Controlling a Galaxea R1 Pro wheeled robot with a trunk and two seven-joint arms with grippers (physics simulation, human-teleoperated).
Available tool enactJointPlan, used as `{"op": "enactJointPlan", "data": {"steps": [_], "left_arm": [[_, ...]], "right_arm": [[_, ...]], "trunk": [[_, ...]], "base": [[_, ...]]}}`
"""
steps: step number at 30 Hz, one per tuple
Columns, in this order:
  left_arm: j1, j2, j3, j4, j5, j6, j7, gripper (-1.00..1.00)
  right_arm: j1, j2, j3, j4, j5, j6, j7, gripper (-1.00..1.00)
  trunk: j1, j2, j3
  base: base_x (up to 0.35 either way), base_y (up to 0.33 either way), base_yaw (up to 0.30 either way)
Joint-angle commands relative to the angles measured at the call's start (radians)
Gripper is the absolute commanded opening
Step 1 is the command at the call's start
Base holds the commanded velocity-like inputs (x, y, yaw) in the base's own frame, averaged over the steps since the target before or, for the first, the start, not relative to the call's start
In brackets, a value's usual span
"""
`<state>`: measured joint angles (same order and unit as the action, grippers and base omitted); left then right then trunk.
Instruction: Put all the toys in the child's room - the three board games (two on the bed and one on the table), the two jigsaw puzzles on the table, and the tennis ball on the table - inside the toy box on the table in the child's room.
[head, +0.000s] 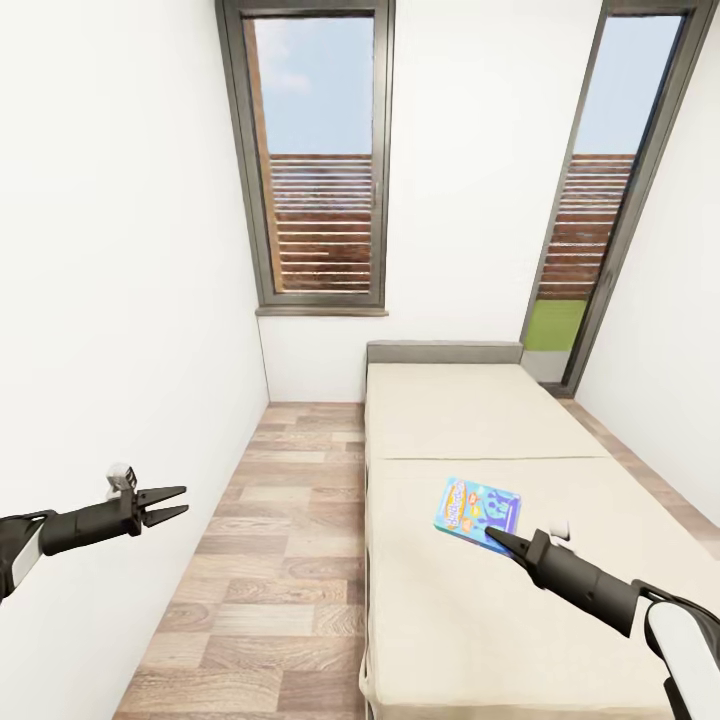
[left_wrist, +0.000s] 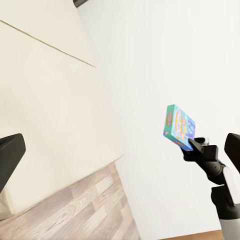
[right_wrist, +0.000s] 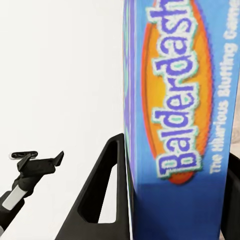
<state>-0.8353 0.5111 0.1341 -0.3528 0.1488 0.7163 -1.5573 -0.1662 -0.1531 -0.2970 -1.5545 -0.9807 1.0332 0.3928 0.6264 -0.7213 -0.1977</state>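
Observation:
A small blue board game (head: 477, 515), printed "Balderdash" (right_wrist: 185, 100), is held by one edge in my right gripper (head: 500, 541), which is shut on it. In the left wrist view the box (left_wrist: 178, 127) hangs clear of the mattress at the tip of the right gripper (left_wrist: 196, 146). The beige bed (head: 470, 420) with its grey headboard lies under and beyond it. My left gripper (head: 178, 503) hovers open over the floor to the left of the bed, its fingers apart with nothing between them; it appears as well in the right wrist view (right_wrist: 37, 165).
A strip of wood-plank floor (head: 270, 540) runs between the white left wall (head: 120, 300) and the bed. Two tall dark-framed windows (head: 320, 160) stand in the far wall behind the headboard.

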Motion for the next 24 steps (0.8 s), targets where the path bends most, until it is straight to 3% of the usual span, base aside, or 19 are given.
{"op": "enactJointPlan", "data": {"steps": [1,12,24], "left_arm": [[-0.001,0.0,0.001,0.0,-0.002,0.01,-0.005,1.0],[0.0,-0.003,0.001,0.001,-0.003,0.01,-0.001,1.0],[0.001,-0.003,0.001,0.0,-0.002,0.011,-0.001,1.0]], "right_arm": [[-0.001,0.001,-0.001,0.0,0.009,0.004,0.011,-1.0],[-0.001,0.001,-0.002,0.002,0.01,0.003,0.01,-1.0],[-0.001,0.001,-0.002,0.033,0.01,-0.002,0.01,-1.0]], "trunk": [[-0.004,0.006,0.002],[-0.046,0.083,0.036],[-0.092,0.167,0.074]], "base": [[0.0,0.0,0.0],[0.0,0.0,-0.023],[0.0,0.0,-0.113]]}}
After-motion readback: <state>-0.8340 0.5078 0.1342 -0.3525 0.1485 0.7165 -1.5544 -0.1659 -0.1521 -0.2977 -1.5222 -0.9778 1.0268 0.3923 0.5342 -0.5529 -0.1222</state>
